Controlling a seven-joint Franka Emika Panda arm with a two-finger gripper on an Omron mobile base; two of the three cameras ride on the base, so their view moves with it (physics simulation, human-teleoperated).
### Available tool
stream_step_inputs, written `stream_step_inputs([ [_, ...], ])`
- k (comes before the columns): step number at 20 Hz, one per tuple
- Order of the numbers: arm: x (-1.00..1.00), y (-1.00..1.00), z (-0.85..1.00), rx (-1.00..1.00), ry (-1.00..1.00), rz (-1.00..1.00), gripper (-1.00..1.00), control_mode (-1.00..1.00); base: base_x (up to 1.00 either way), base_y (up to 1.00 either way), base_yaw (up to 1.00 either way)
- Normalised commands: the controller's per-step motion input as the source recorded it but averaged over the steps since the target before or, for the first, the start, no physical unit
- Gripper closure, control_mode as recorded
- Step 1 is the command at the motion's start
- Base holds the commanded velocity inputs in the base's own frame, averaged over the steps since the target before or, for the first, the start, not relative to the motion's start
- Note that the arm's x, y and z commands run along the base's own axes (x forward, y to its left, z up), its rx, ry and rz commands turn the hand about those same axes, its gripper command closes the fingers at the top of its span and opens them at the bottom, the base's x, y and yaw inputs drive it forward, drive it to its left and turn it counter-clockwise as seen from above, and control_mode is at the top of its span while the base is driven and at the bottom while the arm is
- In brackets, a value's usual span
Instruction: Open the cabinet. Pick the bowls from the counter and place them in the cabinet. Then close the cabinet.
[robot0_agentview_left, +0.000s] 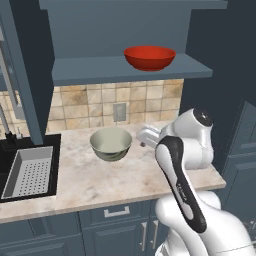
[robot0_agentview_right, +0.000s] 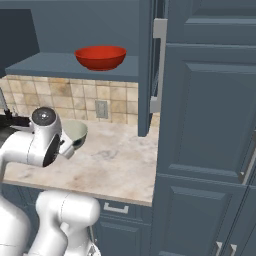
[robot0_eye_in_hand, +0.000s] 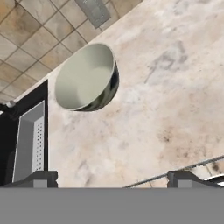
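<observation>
The cabinet (robot0_agentview_left: 100, 70) stands open, its right door (robot0_agentview_right: 146, 65) swung out edge-on with a silver bar handle (robot0_agentview_right: 159, 65). The red bowl (robot0_agentview_left: 149, 57) (robot0_agentview_right: 100, 57) rests on the cabinet's lower shelf. The cream-white bowl (robot0_agentview_left: 111, 143) (robot0_agentview_right: 76, 131) (robot0_eye_in_hand: 85, 78) sits upright on the counter (robot0_agentview_left: 90, 180), near the tiled wall. My gripper (robot0_eye_in_hand: 113, 179) is open with nothing between its fingers. It hovers over the counter (robot0_eye_in_hand: 175, 87), apart from the cream bowl. In the left base view its white hand (robot0_agentview_left: 148, 136) is just right of that bowl.
A black sink (robot0_agentview_left: 27, 172) (robot0_eye_in_hand: 26, 144) with a grey perforated tray lies left of the bowl. A wall socket (robot0_agentview_left: 119, 112) is behind it. A tall dark cupboard (robot0_agentview_right: 210, 125) bounds the counter on the right. Drawers with short handles (robot0_agentview_left: 117, 211) run below.
</observation>
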Motion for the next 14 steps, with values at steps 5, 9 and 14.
stream_step_inputs([
  [5, 0.47, 0.07, -0.04, 0.00, 0.00, 0.03, -1.00, -1.00, 0.00, 0.00, 0.00],
  [9, 0.52, 0.00, -0.07, 0.00, 0.00, 0.00, -1.00, -1.00, 0.00, 0.00, 0.00],
  [14, 0.47, 0.00, -0.14, 0.00, 0.00, 0.00, -1.00, -1.00, 0.00, 0.00, 0.00],
])
